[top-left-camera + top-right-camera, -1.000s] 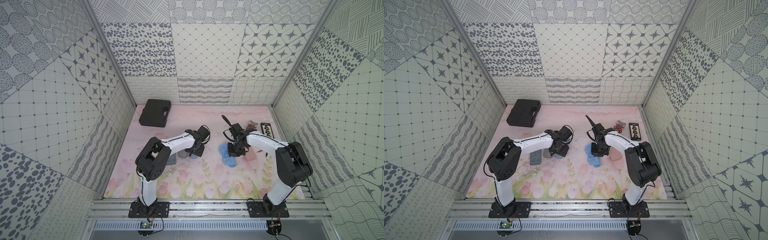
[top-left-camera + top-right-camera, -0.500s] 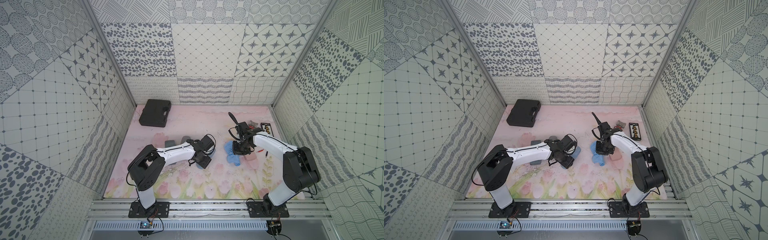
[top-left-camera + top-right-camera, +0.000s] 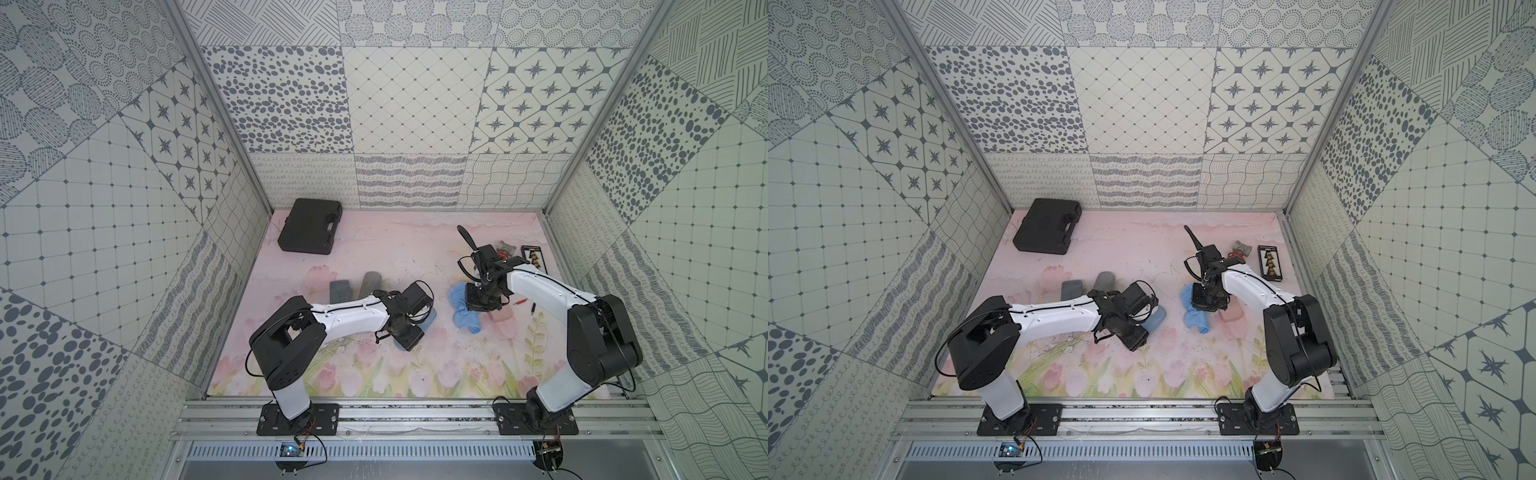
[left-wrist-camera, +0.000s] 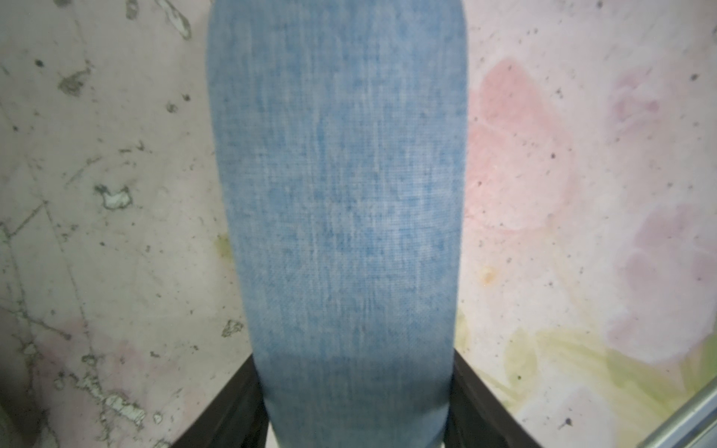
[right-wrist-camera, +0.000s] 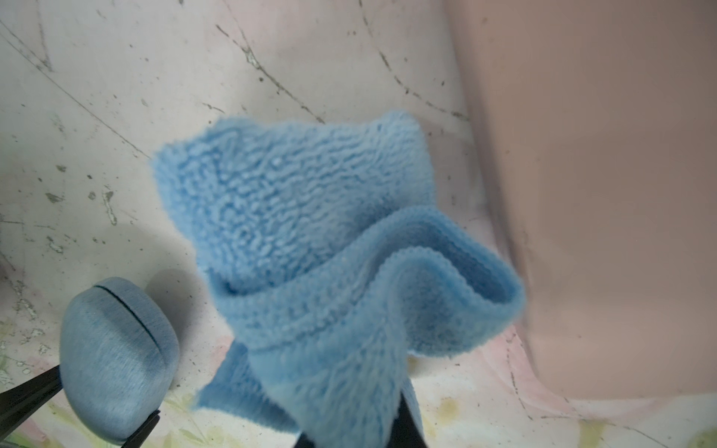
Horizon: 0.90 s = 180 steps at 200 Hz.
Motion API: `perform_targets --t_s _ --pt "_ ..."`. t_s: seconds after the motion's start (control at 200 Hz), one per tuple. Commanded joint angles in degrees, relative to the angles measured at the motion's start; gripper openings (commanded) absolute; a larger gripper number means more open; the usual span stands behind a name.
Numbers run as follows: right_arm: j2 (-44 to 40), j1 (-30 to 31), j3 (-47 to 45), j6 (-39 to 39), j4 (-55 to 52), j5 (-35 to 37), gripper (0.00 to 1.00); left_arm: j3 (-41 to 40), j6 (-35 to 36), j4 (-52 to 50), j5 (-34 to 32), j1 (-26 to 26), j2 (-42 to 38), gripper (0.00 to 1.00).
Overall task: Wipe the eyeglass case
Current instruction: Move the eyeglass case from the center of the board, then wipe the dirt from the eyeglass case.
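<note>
1. Denim-blue fabric covers the eyeglass case (image 4: 341, 194), which sits near the middle of the floral mat (image 3: 374, 374).
2. Left gripper (image 4: 355, 368) is clamped on it, a black finger pressed against each long side.
3. Towards 3 o'clock, apart from the case, the right gripper (image 3: 480, 303) is pinched tight on a bunched blue microfibre cloth (image 5: 310, 232).
4. Just beside the cloth, further towards 3 o'clock, lies a pink rounded object (image 3: 500, 326).
5. Around 10 o'clock lie a squarish grey case (image 3: 340, 291) and a rounded grey case (image 3: 371, 282); a black tool case (image 3: 309, 232) sits beyond at 11.
</note>
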Motion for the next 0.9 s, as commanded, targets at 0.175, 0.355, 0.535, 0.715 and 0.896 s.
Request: perform_targets --t_s 0.175,0.355,0.535,0.715,0.896 --pt "-1.96 0.89 0.94 0.36 0.02 0.36 0.0 -8.61 -1.39 7.82 -0.64 -0.37 -8.18 0.77" --pt "-1.51 1.93 2.42 0.58 -1.0 0.63 0.0 -11.4 -0.92 11.47 1.34 -0.37 -9.53 0.83" --pt "-3.01 3.61 2.33 2.5 -0.79 1.16 0.0 -13.64 -0.52 13.95 1.29 -0.34 -9.76 0.81" --pt "-5.97 8.55 2.11 6.8 1.45 -1.71 0.0 -19.45 1.11 20.54 0.73 -0.39 -12.64 0.76" --pt "-7.15 13.45 1.69 11.97 3.65 -9.42 0.0 -22.54 2.51 25.67 0.52 -0.38 -13.6 0.67"
